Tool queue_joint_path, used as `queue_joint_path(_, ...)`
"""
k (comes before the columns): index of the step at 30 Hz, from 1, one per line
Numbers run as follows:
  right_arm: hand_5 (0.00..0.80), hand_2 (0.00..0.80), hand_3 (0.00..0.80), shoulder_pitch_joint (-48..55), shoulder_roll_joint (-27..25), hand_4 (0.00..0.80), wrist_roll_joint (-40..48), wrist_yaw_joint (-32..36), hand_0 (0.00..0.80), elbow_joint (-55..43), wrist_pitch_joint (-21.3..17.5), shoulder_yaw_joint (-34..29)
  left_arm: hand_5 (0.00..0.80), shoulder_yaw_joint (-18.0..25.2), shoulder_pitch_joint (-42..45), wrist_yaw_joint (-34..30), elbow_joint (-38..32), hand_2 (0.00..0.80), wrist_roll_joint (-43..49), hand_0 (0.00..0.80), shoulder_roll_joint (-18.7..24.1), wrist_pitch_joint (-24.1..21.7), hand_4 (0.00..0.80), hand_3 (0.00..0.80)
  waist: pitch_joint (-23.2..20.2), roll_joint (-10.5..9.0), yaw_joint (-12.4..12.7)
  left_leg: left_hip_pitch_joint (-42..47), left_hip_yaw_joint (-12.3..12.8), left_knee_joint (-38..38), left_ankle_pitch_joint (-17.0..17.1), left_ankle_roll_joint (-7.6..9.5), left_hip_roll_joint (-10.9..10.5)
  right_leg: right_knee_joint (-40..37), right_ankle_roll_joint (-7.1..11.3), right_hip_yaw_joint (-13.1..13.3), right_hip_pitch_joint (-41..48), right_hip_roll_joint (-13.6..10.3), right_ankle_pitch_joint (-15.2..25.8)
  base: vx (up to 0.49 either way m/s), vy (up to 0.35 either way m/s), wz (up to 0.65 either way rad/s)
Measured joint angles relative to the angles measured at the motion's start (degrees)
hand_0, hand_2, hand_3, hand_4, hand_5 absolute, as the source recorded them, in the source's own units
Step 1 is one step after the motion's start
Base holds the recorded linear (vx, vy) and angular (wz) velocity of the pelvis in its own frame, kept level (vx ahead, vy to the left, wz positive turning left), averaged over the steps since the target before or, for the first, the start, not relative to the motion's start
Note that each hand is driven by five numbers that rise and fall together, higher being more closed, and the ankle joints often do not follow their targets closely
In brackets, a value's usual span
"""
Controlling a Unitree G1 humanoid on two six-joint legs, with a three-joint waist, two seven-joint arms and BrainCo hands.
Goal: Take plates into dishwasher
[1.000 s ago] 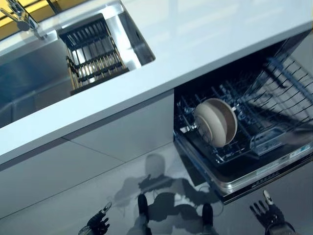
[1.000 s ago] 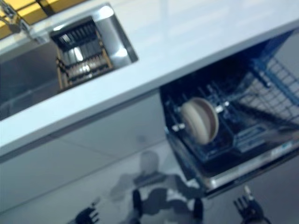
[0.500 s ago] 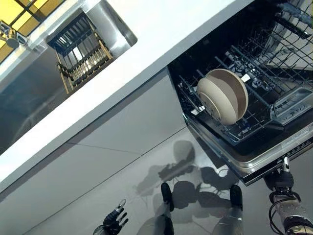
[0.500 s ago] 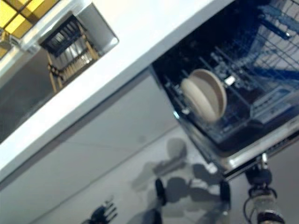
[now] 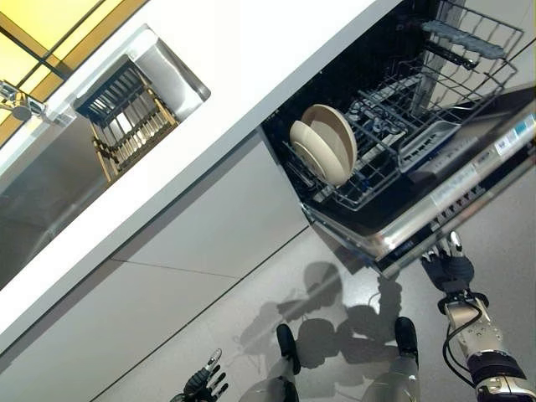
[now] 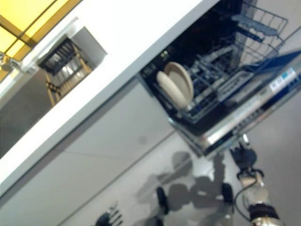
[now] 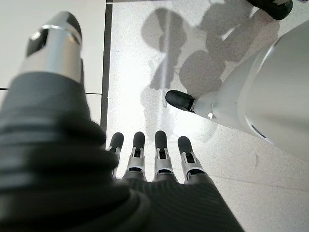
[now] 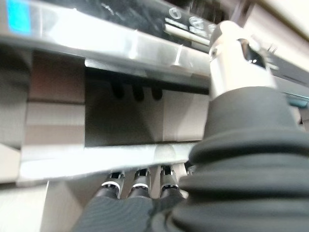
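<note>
Two beige plates [image 5: 322,144] stand upright in the lower rack [image 5: 381,155] of the open dishwasher. Its door [image 5: 456,191] hangs open towards me. My right hand [image 5: 448,270] is raised under the door's front edge. In the right wrist view its fingers [image 8: 139,186] are straight and reach into the door's handle recess [image 8: 125,111], holding nothing. My left hand [image 5: 203,387] hangs low near the floor, and the left wrist view shows its fingers [image 7: 149,157] straight and empty.
A white countertop [image 5: 251,75] runs above the dishwasher. A steel sink [image 5: 46,188] with a dark drying rack [image 5: 126,117] is set in it to the left, with a tap [image 5: 17,100]. The wire rack [image 5: 473,50] extends to the right of the plates.
The camera has shifted and tilted. My right hand has moved to the front edge of the dishwasher door. My left hand stays low.
</note>
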Motion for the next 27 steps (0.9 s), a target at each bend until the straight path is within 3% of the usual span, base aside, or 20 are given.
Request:
queue_joint_path(5, 0.000, 0.000, 0.000, -3.8, -0.2, 0.000, -1.4, -0.4, 0.000, -4.0, 0.2, 1.4, 0.000, 0.0, 0.0, 0.8, 0.9, 0.000, 0.1, 0.000, -1.4, 0.0, 0.000, 0.000, -0.9, 0.57, 1.4, 1.8, -2.6, 0.0, 0.1, -0.32, 0.5, 0.0, -0.40, -3.5, 4.1, 0.7, -1.0, 0.094, -0.058, 0.30)
queue_joint_path(9, 0.000, 0.000, 0.000, -7.4, -0.2, 0.000, -3.1, -1.5, 0.000, -4.0, 1.1, 1.8, 0.000, 0.1, 0.2, 2.7, 2.3, 0.000, 0.6, 0.000, -1.5, 0.0, 0.000, 0.000, -3.7, -0.48, 4.3, 1.8, -4.3, 0.1, 0.6, -1.11, 1.2, 0.0, -0.53, -6.4, 6.3, 1.6, -1.8, 0.069, -0.057, 0.34)
queue_joint_path(12, 0.000, 0.000, 0.000, -8.1, 0.6, 0.000, -7.5, -1.5, 0.000, -5.0, 1.5, 2.1, 0.000, 0.3, 0.6, 4.4, 3.9, 0.000, 1.4, 0.000, -0.6, 0.1, 0.000, 0.000, -5.9, -3.84, 5.5, 2.4, -4.1, 0.1, 0.7, -0.99, 1.2, 0.0, -0.61, -8.5, 8.5, 1.8, -2.8, 0.079, -0.066, 0.37)
queue_joint_path(14, 0.000, 0.000, 0.000, -8.1, 2.6, 0.000, -12.1, -1.9, 0.000, -4.4, 2.0, 2.2, 0.000, 0.5, 1.3, 6.1, 5.3, 0.000, 3.2, 0.000, 1.5, 0.5, 0.000, 0.000, -8.4, -9.05, 5.5, 3.7, -4.0, 0.1, 0.7, -1.04, 1.2, 0.0, -0.50, -8.9, 10.8, 2.0, -4.5, 0.092, -0.082, 0.37)
queue_joint_path(18, 0.000, 0.000, 0.000, -4.0, 4.3, 0.000, -21.2, -2.8, 0.000, -0.4, 2.5, 3.8, 0.000, 0.6, 2.6, 8.3, 6.5, 0.000, 6.8, 0.000, 4.8, 0.8, 0.000, 0.000, -12.9, -14.73, 6.6, 5.4, -4.1, 0.1, -0.3, -2.04, 2.9, 0.0, -1.26, -8.8, 12.9, 3.8, -6.2, 0.082, -0.081, 0.11)
queue_joint_path(21, 0.000, 0.000, 0.000, 2.7, 5.5, 0.000, -28.1, -3.1, 0.000, 1.9, 2.9, 7.7, 0.000, 0.7, 4.0, 10.0, 6.5, 0.000, 10.5, 0.000, 5.2, 1.1, 0.000, 0.000, -15.8, -16.34, 6.9, 6.6, -4.4, 0.0, -0.8, -2.41, 3.8, 0.0, -1.74, -8.8, 14.6, 4.8, -6.9, 0.093, -0.050, 0.03)
queue_joint_path(27, 0.000, 0.000, 0.000, 14.4, 9.6, 0.000, -40.5, -3.6, 0.000, 6.9, 5.2, 15.4, 0.000, 0.4, 5.4, 14.0, 6.6, 0.000, 19.3, 0.000, 4.3, 1.5, 0.000, 0.000, -18.5, -16.15, 6.8, 7.9, -4.8, 0.0, -0.9, -2.62, 5.2, -0.1, -2.53, -8.8, 16.1, 6.4, -7.4, 0.057, -0.006, 0.01)
